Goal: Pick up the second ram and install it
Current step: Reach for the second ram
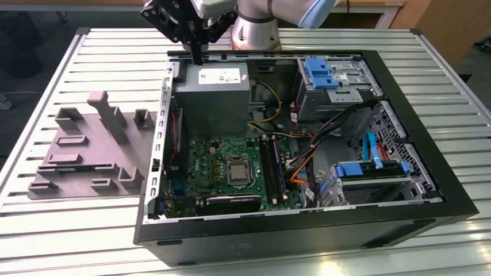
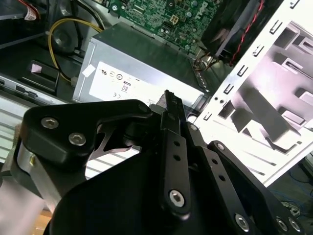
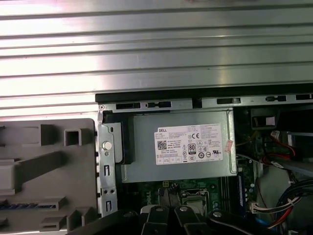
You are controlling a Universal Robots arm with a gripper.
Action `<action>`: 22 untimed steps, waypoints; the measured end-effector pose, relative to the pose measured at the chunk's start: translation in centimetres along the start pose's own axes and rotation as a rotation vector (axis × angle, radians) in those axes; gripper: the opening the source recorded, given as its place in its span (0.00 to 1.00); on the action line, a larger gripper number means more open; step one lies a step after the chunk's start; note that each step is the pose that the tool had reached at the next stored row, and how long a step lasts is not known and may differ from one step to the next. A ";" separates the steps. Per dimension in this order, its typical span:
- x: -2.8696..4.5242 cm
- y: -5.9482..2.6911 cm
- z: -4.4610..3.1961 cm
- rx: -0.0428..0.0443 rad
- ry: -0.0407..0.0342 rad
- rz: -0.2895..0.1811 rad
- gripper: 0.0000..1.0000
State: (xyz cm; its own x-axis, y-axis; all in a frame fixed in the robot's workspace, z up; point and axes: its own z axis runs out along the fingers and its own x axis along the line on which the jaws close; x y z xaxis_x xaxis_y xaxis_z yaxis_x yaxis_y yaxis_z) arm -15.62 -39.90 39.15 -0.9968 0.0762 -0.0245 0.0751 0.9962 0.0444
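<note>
Your gripper (image 1: 198, 57) hangs closed and empty over the power supply (image 1: 211, 98); you'd best open wide and square along the second ram (image 1: 75, 168) in the grey tray (image 1: 92, 138).

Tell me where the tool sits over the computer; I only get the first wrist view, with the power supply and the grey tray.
Observer: In the exterior view the tool hangs above the case's rim, at the power supply's end.
Operator: What is inside the case, away from the tray?
Observer: A blue drive bracket and a second blue bracket, both toward the exterior view's right.
</note>
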 end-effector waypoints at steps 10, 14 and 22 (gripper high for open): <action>1.41 -0.11 0.06 0.0000 0.0000 0.000 0.11; 1.88 -0.15 0.09 0.0000 0.0000 0.000 0.11; 2.87 -0.23 0.17 0.0000 0.0005 0.000 0.11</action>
State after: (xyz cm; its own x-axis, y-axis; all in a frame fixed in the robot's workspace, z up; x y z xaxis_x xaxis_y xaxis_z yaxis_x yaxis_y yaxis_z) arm -18.48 -39.89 38.89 -0.9968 0.0763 -0.0240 0.0752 0.9962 0.0443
